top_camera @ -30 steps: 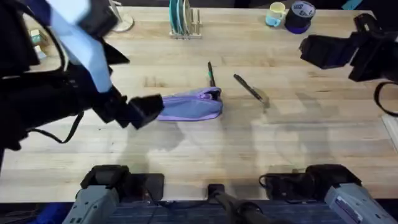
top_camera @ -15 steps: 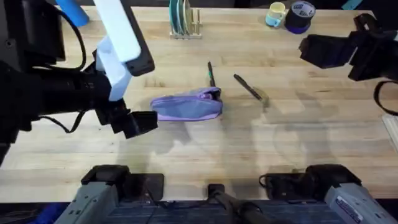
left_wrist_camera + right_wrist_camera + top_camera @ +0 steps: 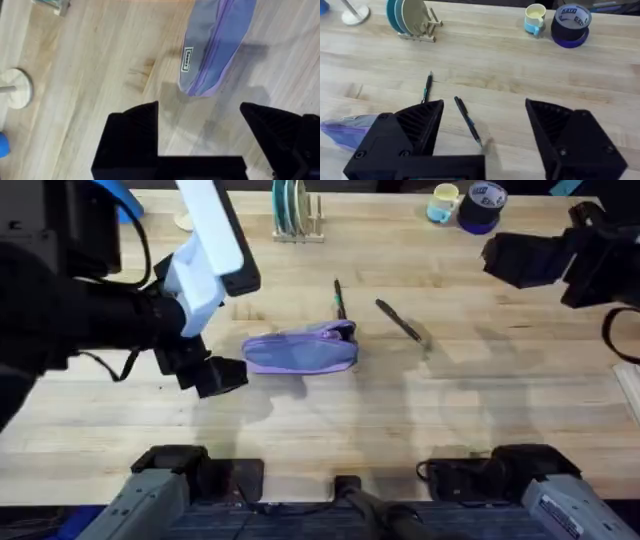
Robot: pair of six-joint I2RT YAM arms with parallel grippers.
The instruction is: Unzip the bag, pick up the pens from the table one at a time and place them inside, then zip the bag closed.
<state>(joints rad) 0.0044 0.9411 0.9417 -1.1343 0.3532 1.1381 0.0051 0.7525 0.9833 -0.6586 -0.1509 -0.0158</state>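
The lavender bag [image 3: 300,351] lies lengthwise at the table's middle; in the left wrist view the bag [image 3: 215,45] shows its zipper line running along the top, looking closed. My left gripper [image 3: 216,374] hovers open just off the bag's left end, apart from it, and the left wrist view shows that gripper [image 3: 200,125] with nothing between its fingers. One black pen [image 3: 339,298] lies just behind the bag's right end, another pen [image 3: 401,321] lies slanted to the right of it. My right gripper [image 3: 500,260] stands open at the far right, well away from both pens [image 3: 426,87] [image 3: 468,121].
A plate rack [image 3: 295,212] stands at the table's back centre. A pale mug [image 3: 443,202] and a dark tape roll [image 3: 482,207] sit at the back right. A white round stand base [image 3: 15,87] is at the back left. Bare wood [image 3: 400,420] spans the front.
My left gripper has come down lower just off the bag's left end. The bag, the pens and the right arm have not moved.
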